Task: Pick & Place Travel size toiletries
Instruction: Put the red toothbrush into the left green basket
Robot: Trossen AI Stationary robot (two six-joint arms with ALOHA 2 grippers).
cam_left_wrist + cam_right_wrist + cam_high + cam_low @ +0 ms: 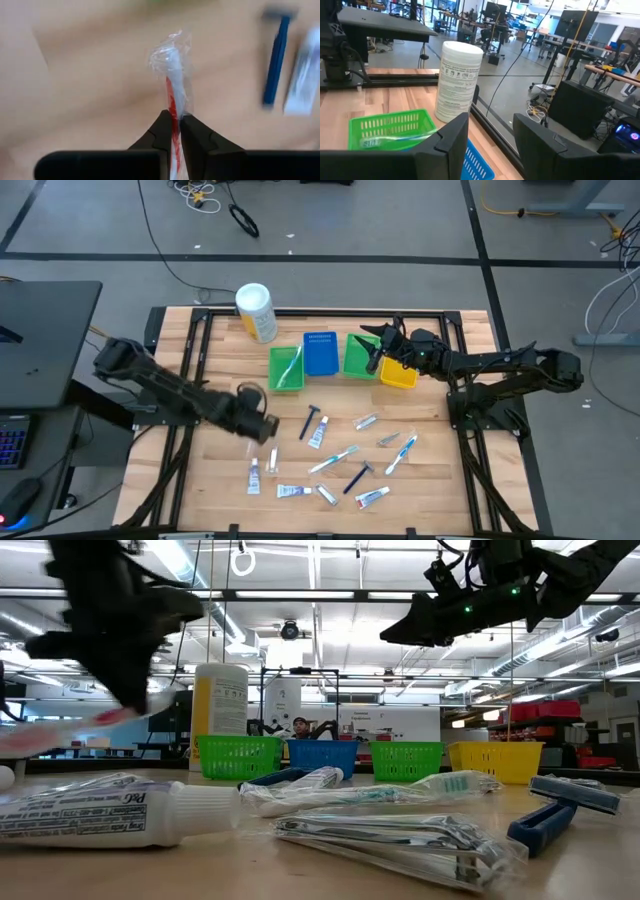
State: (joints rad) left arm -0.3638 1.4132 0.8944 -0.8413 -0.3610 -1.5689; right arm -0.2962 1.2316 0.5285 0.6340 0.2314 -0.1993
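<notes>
My left gripper hovers above the table's left half, shut on a toothbrush with a red handle in a clear wrapper. In the low view it shows as a red-white blur above the table. My right gripper is open and empty, high above the right green bin and the yellow bin. The other toiletries lie flat on the table's near half: toothpaste tubes, blue-white toothbrushes, razors and silvery packets. The left green bin holds a wrapped toothbrush. My left gripper pinches the wrapped toothbrush between its two fingers on the red handle, wrapper and all. The fingers lie across the brush, whose wrapped end sticks out beside the fingertips. The brush is lifted clear of the table.
A row of bins stands across the table's far half: green, blue, green, yellow. The big white canister stands at the far edge, left of them. A blue razor and a tube lie below my left gripper.
</notes>
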